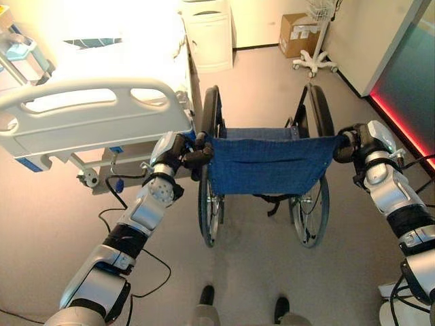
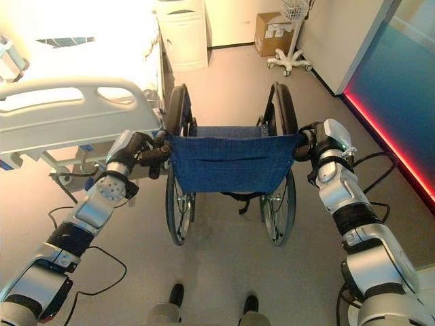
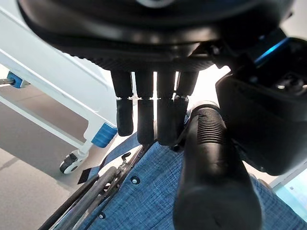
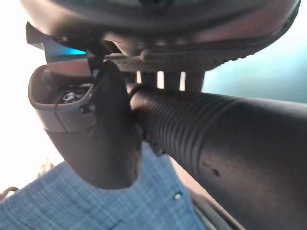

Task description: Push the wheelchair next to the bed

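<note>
Gripping both push handles, the robot stood behind the wheelchair [image 1: 265, 163]: left hand [image 1: 194, 155] was curled round the left grip [image 3: 213, 177], right hand [image 2: 309, 144] wrapped round the right grip [image 4: 211, 139]. The blue-backed chair sat just beside the bed [image 1: 95, 115], its left wheel near the footboard corner.

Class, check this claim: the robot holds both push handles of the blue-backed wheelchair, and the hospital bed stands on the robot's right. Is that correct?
Not quite. The left hand and right hand do hold the push handles of the wheelchair, but the hospital bed stands on the robot's left, not its right, as the left eye view shows.
</note>
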{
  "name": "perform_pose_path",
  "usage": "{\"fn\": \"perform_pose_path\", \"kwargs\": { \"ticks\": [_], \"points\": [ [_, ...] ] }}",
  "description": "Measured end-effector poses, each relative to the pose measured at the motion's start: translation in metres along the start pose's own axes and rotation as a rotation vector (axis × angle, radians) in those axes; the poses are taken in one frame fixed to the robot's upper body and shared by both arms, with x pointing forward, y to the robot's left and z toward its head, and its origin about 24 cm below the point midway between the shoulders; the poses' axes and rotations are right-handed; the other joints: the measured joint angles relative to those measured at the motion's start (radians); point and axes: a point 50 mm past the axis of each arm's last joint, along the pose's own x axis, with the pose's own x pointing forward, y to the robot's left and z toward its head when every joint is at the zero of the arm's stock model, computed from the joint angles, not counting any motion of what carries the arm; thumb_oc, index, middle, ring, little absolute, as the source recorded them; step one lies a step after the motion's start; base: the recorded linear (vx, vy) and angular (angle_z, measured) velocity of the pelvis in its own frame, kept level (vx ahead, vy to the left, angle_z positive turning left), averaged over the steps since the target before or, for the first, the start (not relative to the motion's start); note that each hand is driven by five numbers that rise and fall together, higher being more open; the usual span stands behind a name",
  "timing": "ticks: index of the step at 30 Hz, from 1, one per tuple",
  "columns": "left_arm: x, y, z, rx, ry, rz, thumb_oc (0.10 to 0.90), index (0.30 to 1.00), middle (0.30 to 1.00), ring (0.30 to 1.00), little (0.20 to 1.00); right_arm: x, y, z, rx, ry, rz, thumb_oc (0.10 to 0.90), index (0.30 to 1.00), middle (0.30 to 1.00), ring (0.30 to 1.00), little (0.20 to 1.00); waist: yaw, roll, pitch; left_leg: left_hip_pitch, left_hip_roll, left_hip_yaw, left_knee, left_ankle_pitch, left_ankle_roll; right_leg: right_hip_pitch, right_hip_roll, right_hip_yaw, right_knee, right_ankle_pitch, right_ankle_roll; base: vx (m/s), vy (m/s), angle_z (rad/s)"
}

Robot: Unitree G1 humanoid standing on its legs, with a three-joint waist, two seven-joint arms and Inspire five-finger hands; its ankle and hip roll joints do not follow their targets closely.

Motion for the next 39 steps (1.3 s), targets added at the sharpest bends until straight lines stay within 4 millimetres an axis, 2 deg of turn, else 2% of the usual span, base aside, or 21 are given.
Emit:
{"fn": "perform_pose_path", "kwargs": {
  "ticks": [6,9,10,12,13,15,16,17,18,19,21,23,24,26,28,30,32,35,37,38,39],
  "points": [
    [0.002,-0.002,-0.002,-0.006,0.018,-0.001,0.4,0.3,0.3,0.3,0.3,-0.002,0.007,-0.005,0.009,0.013,0.016,0.4,0.3,0.3,0.3,0.3,-0.041,-0.002,-0.004,0.006,-0.001,0.006,0.0,0.015,-0.006,0.054,0.01,-0.028,-0.035,0.001,0.001,0.05,-0.194,0.25],
    [0.005,-0.005,0.001,-0.008,0.016,-0.007,0.4,0.3,0.3,0.3,0.3,-0.002,0.007,-0.009,0.007,0.028,0.017,0.4,0.3,0.3,0.3,0.3,-0.072,-0.003,-0.004,-0.015,0.013,0.119,0.017,0.046,0.026,0.071,0.017,-0.061,-0.036,-0.015,-0.009,0.06,-0.173,0.57],
    [0.007,-0.009,0.004,0.004,0.011,-0.018,0.4,0.3,0.3,0.3,0.3,-0.001,0.007,-0.012,0.004,0.04,0.016,0.4,0.3,0.3,0.3,0.3,-0.091,-0.003,-0.003,-0.015,0.02,0.181,0.006,0.064,0.065,0.08,0.018,-0.083,-0.033,-0.021,-0.019,0.11,-0.16,0.74],
    [0.008,-0.012,0.005,0.007,0.013,-0.028,0.4,0.3,0.3,0.3,0.3,-0.001,0.008,-0.014,0.002,0.047,0.02,0.4,0.3,0.3,0.3,0.3,-0.093,0.002,-0.004,-0.013,0.047,0.258,0.009,0.055,0.099,0.082,0.03,-0.106,-0.021,-0.034,-0.026,0.15,-0.157,0.37],
    [0.007,-0.013,0.002,0.008,0.018,-0.03,0.4,0.3,0.3,0.3,0.3,-0.001,0.009,-0.015,-0.002,0.049,0.024,0.4,0.3,0.3,0.3,0.3,-0.089,-0.01,0.002,-0.017,0.039,0.246,0.047,0.017,0.086,0.076,0.016,-0.101,-0.009,-0.048,-0.029,0.2,-0.134,-0.06],
    [0.001,-0.017,-0.006,0.015,0.032,-0.043,0.4,0.3,0.3,0.3,0.3,-0.001,0.01,-0.014,-0.026,0.04,0.028,0.4,0.3,0.3,0.3,0.3,-0.075,-0.005,-0.002,-0.009,-0.063,0.168,0.1,-0.044,0.04,0.077,-0.001,-0.07,0.001,-0.052,-0.024,0.21,-0.121,-0.29],
    [-0.001,-0.022,-0.005,0.004,0.023,-0.055,0.4,0.3,0.3,0.3,0.3,-0.001,0.006,-0.015,-0.044,0.039,0.018,0.4,0.3,0.3,0.3,0.3,-0.051,-0.007,-0.004,0.018,-0.153,0.104,0.087,-0.073,0.076,0.066,-0.018,-0.034,0.001,-0.047,-0.016,0.22,-0.113,-0.73],
    [-0.005,-0.019,-0.01,0.008,0.029,-0.057,0.4,0.3,0.3,0.3,0.3,-0.001,0.009,-0.012,-0.054,0.031,0.02,0.4,0.3,0.3,0.3,0.3,-0.008,-0.004,-0.002,0.036,-0.153,0.094,0.097,-0.074,0.088,0.057,0.002,-0.017,0.028,-0.046,-0.017,0.24,-0.129,-0.96],
    [-0.007,-0.017,-0.013,0.006,0.033,-0.054,0.4,0.3,0.3,0.3,0.3,0.0,0.015,-0.011,-0.053,0.042,0.029,0.4,0.3,0.3,0.3,0.3,0.015,-0.009,0.011,0.017,-0.139,0.101,0.19,-0.104,0.051,0.035,0.045,-0.024,0.103,-0.064,-0.067,0.16,-0.027,-1.04],
    [-0.006,-0.004,-0.013,0.03,0.025,-0.028,0.4,0.3,0.3,0.3,0.3,0.0,0.029,-0.008,-0.049,0.053,0.071,0.4,0.3,0.3,0.3,0.3,0.056,-0.09,0.018,-0.125,-0.189,0.044,0.424,-0.151,-0.017,0.042,0.056,0.052,0.081,-0.095,-0.108,0.12,0.008,-0.91],
    [-0.009,-0.004,-0.011,0.037,0.019,-0.029,0.4,0.3,0.3,0.3,0.3,0.001,0.027,-0.01,-0.037,0.057,0.082,0.4,0.3,0.3,0.3,0.3,0.109,-0.105,0.022,-0.165,-0.247,0.027,0.312,-0.148,0.006,0.034,0.06,0.108,0.062,-0.084,-0.1,0.17,0.037,-0.9],
    [-0.012,-0.009,-0.017,0.027,0.038,-0.046,0.4,0.3,0.3,0.3,0.3,0.001,0.028,-0.008,-0.045,0.042,0.087,0.4,0.3,0.3,0.3,0.3,0.115,-0.044,0.017,-0.165,-0.254,0.025,0.247,-0.131,0.034,0.055,0.104,0.115,0.066,-0.09,-0.101,0.19,-0.006,-0.59],
    [-0.013,-0.01,-0.019,0.019,0.042,-0.051,0.4,0.3,0.3,0.3,0.3,0.0,0.028,-0.008,-0.051,0.04,0.087,0.4,0.3,0.3,0.3,0.3,0.12,-0.012,0.007,-0.163,-0.254,0.018,0.239,-0.121,0.066,0.06,0.124,0.116,0.071,-0.095,-0.096,0.17,-0.034,-0.35],
    [-0.012,-0.008,-0.019,0.011,0.035,-0.044,0.4,0.3,0.3,0.3,0.3,0.0,0.028,-0.01,-0.043,0.045,0.088,0.4,0.3,0.3,0.3,0.3,0.121,-0.021,-0.002,-0.148,-0.259,0.03,0.2,-0.12,0.066,0.063,0.113,0.122,0.061,-0.097,-0.092,0.19,-0.121,-0.16],
    [-0.008,-0.005,-0.02,0.017,0.042,-0.036,0.4,0.3,0.3,0.3,0.3,-0.001,0.034,-0.01,-0.028,0.05,0.098,0.4,0.3,0.3,0.3,0.3,0.11,-0.053,-0.006,-0.122,-0.273,0.032,0.132,-0.116,0.068,0.06,0.09,0.111,0.064,-0.101,-0.099,0.13,-0.177,0.08],
    [-0.004,-0.001,-0.016,0.024,0.039,-0.026,0.4,0.3,0.3,0.3,0.3,-0.002,0.038,-0.011,-0.004,0.059,0.1,0.4,0.3,0.3,0.3,0.3,0.108,-0.07,-0.012,-0.113,-0.275,0.032,0.104,-0.081,0.08,0.05,0.08,0.111,0.069,-0.109,-0.082,0.08,-0.201,-0.06],
    [0.0,0.003,-0.014,0.03,0.037,-0.012,0.4,0.3,0.3,0.3,0.3,-0.001,0.04,-0.009,0.006,0.044,0.1,0.4,0.3,0.3,0.3,0.3,0.109,-0.072,-0.015,-0.116,-0.275,0.022,0.103,-0.08,0.081,0.053,0.079,0.112,0.049,-0.107,-0.079,0.07,-0.277,-0.15],
    [0.006,0.008,-0.011,0.032,0.036,0.002,0.4,0.3,0.3,0.3,0.3,0.001,0.036,-0.003,0.012,0.028,0.084,0.4,0.3,0.3,0.3,0.3,0.093,-0.043,-0.014,-0.127,-0.271,-0.033,0.104,-0.031,0.146,0.046,0.06,0.151,0.055,-0.103,-0.073,0.11,-0.367,0.1],
    [0.008,0.011,-0.012,0.035,0.043,0.008,0.4,0.3,0.3,0.3,0.3,0.002,0.035,-0.001,0.02,0.021,0.072,0.4,0.3,0.3,0.3,0.3,0.077,-0.039,-0.017,-0.145,-0.255,-0.038,0.095,-0.023,0.137,0.029,0.0,0.176,0.074,-0.099,-0.067,0.2,-0.49,0.32],
    [0.01,0.014,-0.008,0.037,0.03,0.018,0.4,0.3,0.3,0.3,0.3,0.002,0.034,0.001,0.028,0.015,0.063,0.4,0.3,0.3,0.3,0.3,0.078,-0.042,-0.017,-0.151,-0.238,-0.037,0.071,-0.029,0.106,0.02,-0.018,0.17,0.037,-0.079,-0.049,0.21,-0.477,0.21],
    [0.011,0.02,-0.005,0.044,0.022,0.032,0.4,0.3,0.3,0.3,0.3,0.002,0.036,0.004,0.037,0.011,0.062,0.4,0.3,0.3,0.3,0.3,0.069,-0.063,-0.022,-0.159,-0.236,-0.025,0.069,-0.055,0.065,0.02,-0.043,0.173,-0.019,-0.071,-0.038,0.26,-0.59,0.38]
  ]
}}
